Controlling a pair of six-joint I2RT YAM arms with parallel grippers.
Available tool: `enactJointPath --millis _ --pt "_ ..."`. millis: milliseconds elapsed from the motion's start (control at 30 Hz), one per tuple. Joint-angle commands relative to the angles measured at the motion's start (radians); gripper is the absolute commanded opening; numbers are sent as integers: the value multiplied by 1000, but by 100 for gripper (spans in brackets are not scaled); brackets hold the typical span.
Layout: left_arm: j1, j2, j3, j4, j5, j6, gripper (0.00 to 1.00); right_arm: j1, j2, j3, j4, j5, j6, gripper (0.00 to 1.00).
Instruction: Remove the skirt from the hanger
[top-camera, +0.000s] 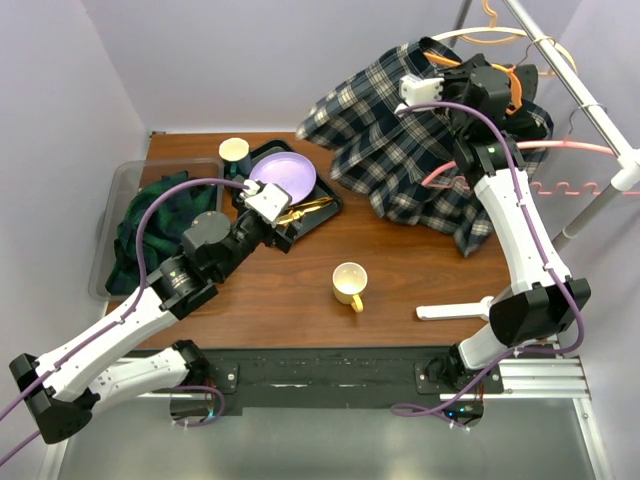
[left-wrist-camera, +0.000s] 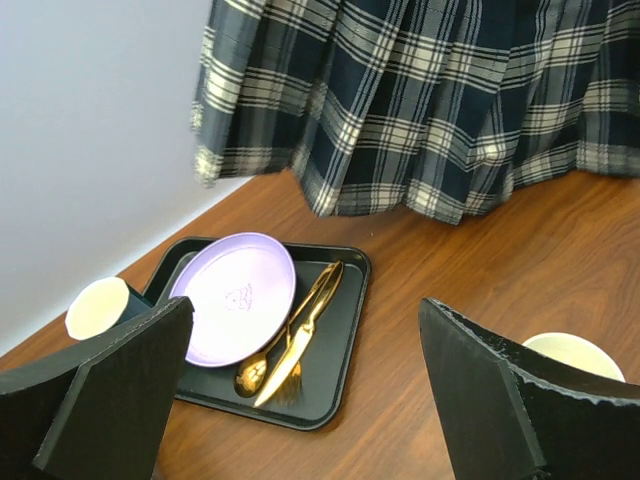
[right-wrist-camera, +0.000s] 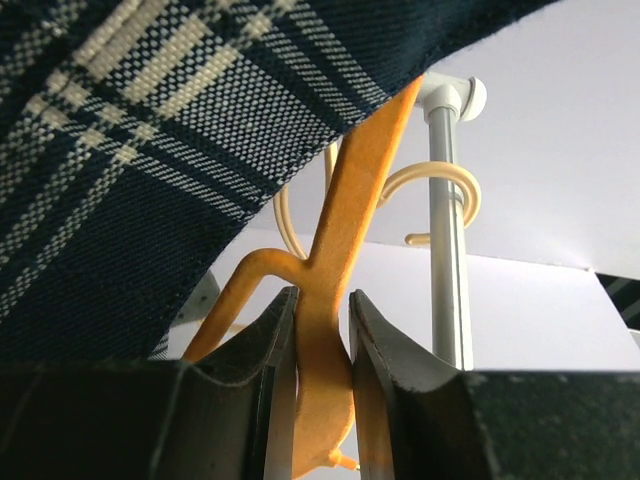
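right jaws clamped on orange hanger (right-wrist-camera: 348, 200), plaid skirt (top-camera: 400, 150) hem hanging above table (top-camera: 400, 290), left jaws spread wide by tray (left-wrist-camera: 340, 340) edge

My right gripper (right-wrist-camera: 322, 320), clamped on the hanger (right-wrist-camera: 345, 220), covers its lower end. Its upper arm vanishes behind the skirt (right-wrist-camera: 130, 150), which that picture's top and left edges cut off. In my left wrist view the skirt's waist runs off the top edge, and one finger (left-wrist-camera: 500, 400) of my left gripper (left-wrist-camera: 305, 310) hides half the cup (left-wrist-camera: 575, 355). At the bench's left edge, the cloth (top-camera: 150, 215) in the bin (top-camera: 115, 190) lies partly under my left arm (top-camera: 130, 320).
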Motion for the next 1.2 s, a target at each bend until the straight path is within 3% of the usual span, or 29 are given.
enactJointPath --millis 0,67,633,1167 --pt "-5 -16 -1 53 10 -19 100 -14 -41 -18 99 -43 2 5" --pt "-6 -19 -8 53 10 -19 100 -20 -41 -15 120 -43 -20 0" --pt "-5 -26 -12 53 6 -20 100 -48 -31 132 120 -156 -120 0" --pt "-6 -36 -14 55 2 -29 100 -48 -61 133 139 -207 -116 0"
